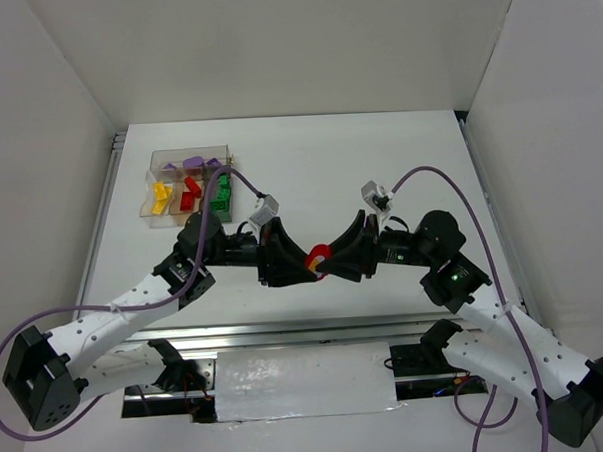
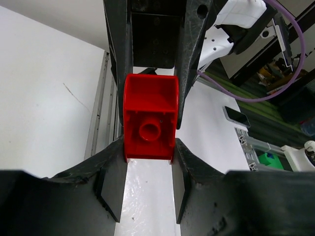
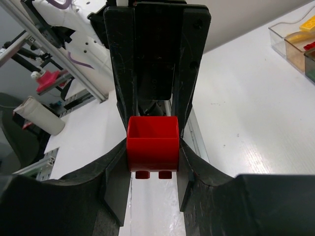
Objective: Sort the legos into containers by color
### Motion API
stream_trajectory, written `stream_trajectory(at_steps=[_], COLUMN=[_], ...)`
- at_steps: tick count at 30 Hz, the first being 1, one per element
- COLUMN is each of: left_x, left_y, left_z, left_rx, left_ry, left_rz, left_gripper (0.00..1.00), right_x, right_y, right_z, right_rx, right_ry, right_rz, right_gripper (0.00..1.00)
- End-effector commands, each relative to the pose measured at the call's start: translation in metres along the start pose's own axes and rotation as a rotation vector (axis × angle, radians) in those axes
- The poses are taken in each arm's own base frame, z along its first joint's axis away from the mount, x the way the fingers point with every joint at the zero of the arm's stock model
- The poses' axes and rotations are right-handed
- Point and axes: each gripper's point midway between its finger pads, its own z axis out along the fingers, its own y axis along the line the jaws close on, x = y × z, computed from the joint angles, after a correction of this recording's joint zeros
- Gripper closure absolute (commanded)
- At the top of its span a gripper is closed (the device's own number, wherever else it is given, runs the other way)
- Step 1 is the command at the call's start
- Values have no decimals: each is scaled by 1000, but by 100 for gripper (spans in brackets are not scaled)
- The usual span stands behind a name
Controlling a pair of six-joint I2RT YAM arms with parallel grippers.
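Red brick (image 1: 319,257): hanging over the middle of the surface (image 1: 329,165), well apart from the box.
Left end effector (image 2: 149,153): pressing both fingers against the brick's sides.
Right end effector (image 3: 153,153): letting go of the same brick from the opposite end.
Clear box (image 1: 154,155): sitting at the surface's far left.
Contents, near side: yellow pieces (image 1: 160,197), red pieces (image 1: 189,198) and green pieces (image 1: 220,197) are lying in separate compartments, left to right.
Contents, far side: purple pieces (image 1: 192,164) are lying there.

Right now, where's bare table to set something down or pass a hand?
Free: the table beyond left gripper and right gripper, from the clear box to the right wall; also the strip between them and the near rail. Crowded: centre, where both meet on the red lego.
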Motion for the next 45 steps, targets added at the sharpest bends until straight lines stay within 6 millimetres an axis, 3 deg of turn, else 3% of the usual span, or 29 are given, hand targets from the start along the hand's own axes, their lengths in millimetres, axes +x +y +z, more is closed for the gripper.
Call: stream_trajectory(at_steps=[1, 2, 4, 7, 8, 10, 11, 13, 15, 16, 18, 22, 25, 29, 34, 37, 38, 41, 45], left_x=[-12, -22, -20, -38, -33, -37, -25, -25, -16, -17, -16, -25, -26, -29, -20, -12, -11, -10, -21], left_y=[-9, 1, 26, 71, 87, 136, 155, 193, 216, 233, 249, 295, 325, 345, 360, 364, 364, 361, 344], left_z=[4, 3, -4, -29, -42, -87, -109, -170, -207, -238, -266, -304, -324, -335, -346, -346, -345, -346, -353], left_rx=[13, -68, -215, -480, -580, -876, -1016, -1321, -1513, -1642, -1749, -1955, -2015, -2012, -2044, -2031, -2027, -2035, -2082], left_ry=[-22, -62, -62, -133, -117, -167, -129, -169, -143, -181, -226, -250, -215, -223, -185, -177, -173, -179, -190], left_rz=[42, 49, 3, -40, -104, -172, -249, -292, -348, -395, -437, -432, -474, -489, -530, -549, -551, -567, -573], left_gripper=[100, 100, 100, 100, 100, 100, 100, 100, 100, 100, 100, 100, 100, 99, 79, 59, 43, 20, 6], right_x=[-27, -30, -30, -34, -40, -44, -47, -47, -49, -46, -44, -37, -30, -22, -17, -18, -18, -20, -21], right_y=[5, 2, -8, -29, -34, -62, -69, -89, -89, -86, -82, -77, -76, -77, -78, -77, -77, -75, -73], right_z=[2, 1, -2, -11, -16, -32, -39, -57, -62, -61, -57, -50, -49, -50, -48, -47, -47, -45, -45], right_rx=[-6, 23, 87, 239, 290, 481, 541, 693, 717, 699, 662, 615, 599, 591, 584, 579, 577, 567, 566], right_ry=[-88, -106, -120, -154, -179, -231, -253, -285, -296, -285, -275, -241, -210, -184, -162, -159, -157, -152, -147], right_rz=[-85, -84, -59, -27, -28, 7, 24, 54, 58, 56, 52, 55, 52, 41, 35, 29, 30, 27, 28], right_gripper=[59, 32, 0, 0, 0, 0, 0, 0, 0, 0, 0, 0, 0, 0, 0, 0, 0, 0, 0])
